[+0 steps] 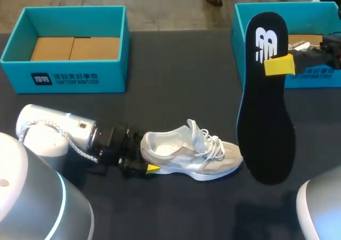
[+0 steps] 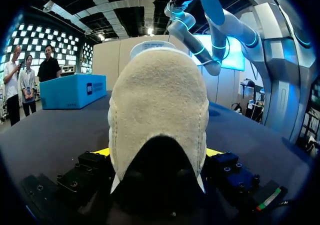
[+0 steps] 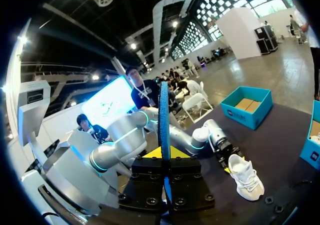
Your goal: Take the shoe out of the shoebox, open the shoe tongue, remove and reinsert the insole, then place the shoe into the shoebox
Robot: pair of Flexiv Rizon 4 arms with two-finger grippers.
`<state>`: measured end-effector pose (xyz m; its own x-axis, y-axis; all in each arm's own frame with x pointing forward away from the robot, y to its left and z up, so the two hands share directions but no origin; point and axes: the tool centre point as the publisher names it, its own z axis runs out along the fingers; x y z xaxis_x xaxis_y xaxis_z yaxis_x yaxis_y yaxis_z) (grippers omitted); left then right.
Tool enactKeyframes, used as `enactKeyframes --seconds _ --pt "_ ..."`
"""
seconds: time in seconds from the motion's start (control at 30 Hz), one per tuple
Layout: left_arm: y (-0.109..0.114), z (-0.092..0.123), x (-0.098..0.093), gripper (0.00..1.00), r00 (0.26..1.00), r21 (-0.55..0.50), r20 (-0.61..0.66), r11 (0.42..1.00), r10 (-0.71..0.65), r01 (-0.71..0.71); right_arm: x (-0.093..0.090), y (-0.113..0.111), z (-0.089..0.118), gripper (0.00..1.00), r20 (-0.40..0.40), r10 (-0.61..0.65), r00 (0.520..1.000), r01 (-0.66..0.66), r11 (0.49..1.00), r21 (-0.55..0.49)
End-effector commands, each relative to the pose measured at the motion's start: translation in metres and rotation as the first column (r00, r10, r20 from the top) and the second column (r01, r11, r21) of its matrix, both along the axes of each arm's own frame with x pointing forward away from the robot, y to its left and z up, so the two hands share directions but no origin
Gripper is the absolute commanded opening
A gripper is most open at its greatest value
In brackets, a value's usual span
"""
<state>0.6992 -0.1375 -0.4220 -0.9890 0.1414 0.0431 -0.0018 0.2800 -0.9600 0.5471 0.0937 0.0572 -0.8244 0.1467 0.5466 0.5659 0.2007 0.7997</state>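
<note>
- The bench (image 1: 176,90) carries the shoe (image 1: 186,154), which stands on its sole, so taking it out of the box is done.
- The heel-side shoebox (image 1: 64,77) and the toe-side shoebox (image 1: 314,80) stand well behind the shoe, and neither holds it.
- The insole (image 1: 266,128) hangs in the air just past the shoe's toe and is completely out of the shoe. I judge the removal finished.
- Sliding the insole back in and boxing the shoe are still to do.
- My left end effector (image 1: 151,167) clamps the shoe's heel from both sides.
- My right end effector (image 3: 164,157) pinches the insole, up beyond the shoe's toe.
</note>
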Motion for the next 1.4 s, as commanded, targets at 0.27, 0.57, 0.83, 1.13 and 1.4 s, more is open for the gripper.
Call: enactKeyframes --seconds 0.27,0.57,0.83,1.13,1.4 --pt "0.047 0.02 0.004 1.0 1.0 0.219 0.011 0.976 -0.015 0.012 0.004 0.003 0.001 0.0 -0.003 0.006 1.0 -0.006 1.0 -0.005" --pt "0.082 0.05 0.011 1.0 0.997 0.494 0.025 0.868 -0.071 0.049 0.004 0.003 0.001 0.0 -0.003 0.006 1.0 -0.006 1.0 -0.005" --pt "0.094 0.083 0.017 1.0 0.99 0.66 0.057 0.749 -0.126 0.058 0.004 0.003 0.001 0.0 -0.003 0.006 1.0 -0.006 1.0 -0.005" --pt "0.089 0.094 0.022 1.0 0.98 0.78 0.01 0.615 -0.197 0.116 0.004 0.003 0.001 0.0 -0.003 0.006 1.0 -0.006 1.0 -0.005" --pt "0.083 0.108 0.024 1.0 0.973 0.851 0.0 0.512 -0.229 0.12 0.004 0.003 0.001 0.0 -0.003 0.006 1.0 -0.006 1.0 -0.005"
